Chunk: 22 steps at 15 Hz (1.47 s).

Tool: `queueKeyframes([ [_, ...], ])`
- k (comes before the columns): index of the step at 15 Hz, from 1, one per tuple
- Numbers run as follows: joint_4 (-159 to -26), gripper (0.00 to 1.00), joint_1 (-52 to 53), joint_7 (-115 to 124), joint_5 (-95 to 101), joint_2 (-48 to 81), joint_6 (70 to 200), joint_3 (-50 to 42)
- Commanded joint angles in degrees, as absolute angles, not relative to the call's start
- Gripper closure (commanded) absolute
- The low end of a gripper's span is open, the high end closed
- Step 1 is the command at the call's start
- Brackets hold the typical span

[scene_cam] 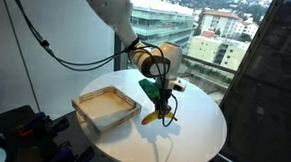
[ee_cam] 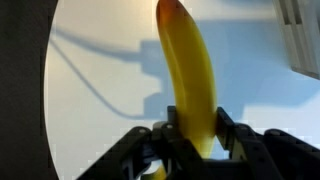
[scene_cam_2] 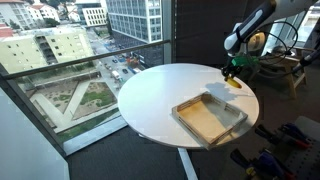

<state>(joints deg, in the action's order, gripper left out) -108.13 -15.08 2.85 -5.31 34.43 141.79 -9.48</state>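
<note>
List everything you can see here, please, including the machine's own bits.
table: one, white, round, by the window.
tray: one, light wood, empty, on the table.
banana: one, yellow, over the table beside the tray.
buildings: several, pale, outside and below.
arm: one, white, reaching over the table.
fingers: two, black, shut on the banana.
</note>
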Motion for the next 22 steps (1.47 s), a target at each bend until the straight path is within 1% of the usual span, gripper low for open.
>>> queueKeyframes([
  [1,-108.2,0.84,-16.0,1.5,-6.7,32.9,141.8,-8.7],
  [11,-108.3,0.84,-15.6,1.9,-6.8,29.8,139.1,-8.6],
  [22,-108.9,0.84,-14.0,2.4,-5.7,25.7,131.1,-9.1],
])
